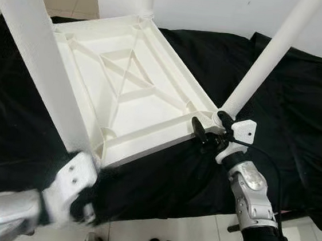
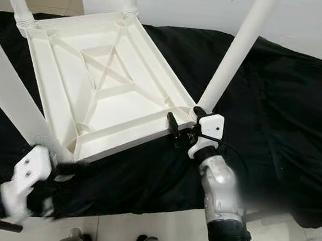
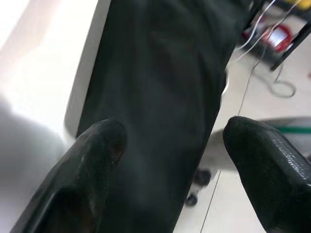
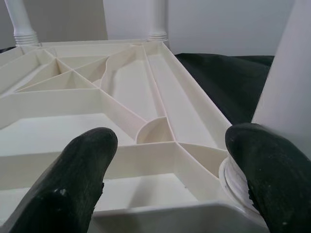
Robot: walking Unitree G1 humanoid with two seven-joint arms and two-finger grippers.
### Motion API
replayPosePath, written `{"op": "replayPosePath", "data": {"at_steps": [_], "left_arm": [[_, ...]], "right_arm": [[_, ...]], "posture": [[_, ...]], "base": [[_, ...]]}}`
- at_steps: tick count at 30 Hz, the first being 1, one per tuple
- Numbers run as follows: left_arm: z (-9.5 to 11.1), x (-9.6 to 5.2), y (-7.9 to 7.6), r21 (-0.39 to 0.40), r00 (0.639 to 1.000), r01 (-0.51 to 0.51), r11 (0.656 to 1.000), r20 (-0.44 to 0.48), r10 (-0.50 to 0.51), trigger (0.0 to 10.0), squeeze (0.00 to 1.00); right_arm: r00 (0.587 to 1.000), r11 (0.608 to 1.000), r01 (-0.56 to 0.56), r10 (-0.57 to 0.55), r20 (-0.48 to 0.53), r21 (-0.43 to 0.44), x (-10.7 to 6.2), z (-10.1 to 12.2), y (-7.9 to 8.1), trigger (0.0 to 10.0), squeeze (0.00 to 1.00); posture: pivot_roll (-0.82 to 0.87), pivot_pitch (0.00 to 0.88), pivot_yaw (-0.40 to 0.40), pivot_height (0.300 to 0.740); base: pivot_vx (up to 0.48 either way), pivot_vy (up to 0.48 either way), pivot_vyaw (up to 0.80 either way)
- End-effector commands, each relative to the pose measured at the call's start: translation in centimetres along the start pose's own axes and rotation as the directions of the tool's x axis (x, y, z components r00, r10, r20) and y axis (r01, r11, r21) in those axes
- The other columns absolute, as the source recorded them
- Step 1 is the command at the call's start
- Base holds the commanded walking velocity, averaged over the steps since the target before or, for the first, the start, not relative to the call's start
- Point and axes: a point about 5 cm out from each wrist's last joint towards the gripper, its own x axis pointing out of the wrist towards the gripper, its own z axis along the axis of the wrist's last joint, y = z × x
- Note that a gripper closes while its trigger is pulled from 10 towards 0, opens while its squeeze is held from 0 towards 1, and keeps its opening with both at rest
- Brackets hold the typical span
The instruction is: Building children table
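Table: my upturned white tabletop [image 1: 129, 94] lies on the black cloth [image 1: 301, 101].
Right pincer [image 1: 210, 131]: fingers apart, at the corner leg [image 1: 265, 65].
Left pincer [image 1: 86, 202]: fingers apart, beside the near leg [image 1: 35, 55].

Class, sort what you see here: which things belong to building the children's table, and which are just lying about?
Part of the job:
tabletop, upside down
legs standing up from its corners
right gripper at the near right corner
left gripper at the near left leg

Lying about:
black cloth underneath
cables on the floor
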Motion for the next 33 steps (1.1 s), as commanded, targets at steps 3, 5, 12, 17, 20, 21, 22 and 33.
{"op": "replayPosePath", "data": {"at_steps": [3,5,12,17,20,21,22,33], "left_arm": [[-0.9,-2.1,-0.5,-0.018,0.978,0.164,0.986,-0.129,-0.165,10.0,0.00],[-1.5,-3.3,-0.1,-0.043,0.969,0.140,0.989,-0.198,-0.146,10.0,0.00],[-2.0,-6.4,3.8,0.015,0.958,-0.127,0.992,-0.258,0.126,10.0,0.00],[-1.7,-7.6,8.1,0.125,0.879,-0.424,0.897,-0.184,0.440,10.0,0.00],[-1.0,-7.7,9.8,0.117,0.824,-0.551,0.826,-0.082,0.561,10.0,0.00],[-0.8,-7.4,10.1,0.099,0.809,-0.580,0.809,-0.042,0.586,10.0,0.00],[-0.8,-7.4,10.1,0.099,0.809,-0.580,0.809,-0.042,0.586,10.0,0.00],[2.0,-3.5,10.8,-0.106,0.732,-0.608,0.786,0.307,0.608,10.0,0.00]], "right_arm": [[1.000,1.000,-0.015,0.015,0.005,0.011,0.3,-0.1,0.4,10.0,0.00],[1.000,1.000,-0.026,0.026,0.007,0.012,0.5,-0.2,0.6,10.0,0.00],[0.999,0.999,-0.036,0.035,0.011,0.020,0.7,-0.3,0.7,10.0,0.00],[0.999,0.998,-0.053,0.053,0.012,0.035,0.7,-0.5,1.4,10.0,0.00],[0.997,0.996,-0.077,0.077,0.008,0.044,0.5,-0.6,2.0,10.0,0.00],[0.997,0.996,-0.083,0.083,0.006,0.044,0.3,-0.6,2.2,10.0,0.00],[0.997,0.996,-0.083,0.083,0.006,0.044,0.3,-0.6,2.2,10.0,0.00],[0.999,0.997,-0.042,0.044,-0.028,0.064,-2.2,-1.4,3.0,10.0,0.00]], "posture": [[0.07,0.172,-0.059,0.740],[0.08,0.173,-0.061,0.740],[0.10,0.171,-0.068,0.740],[0.09,0.175,-0.066,0.740],[0.07,0.178,-0.063,0.740],[0.07,0.181,-0.063,0.740],[0.07,0.181,-0.063,0.740],[0.02,0.197,-0.062,0.740]], "base": [[0.000,0.000,0.00],[0.000,0.000,0.00],[0.000,0.000,0.00],[0.000,0.000,0.00],[0.000,0.000,0.00],[0.000,0.000,0.00],[0.000,0.000,0.00],[0.000,0.000,0.00]]}}
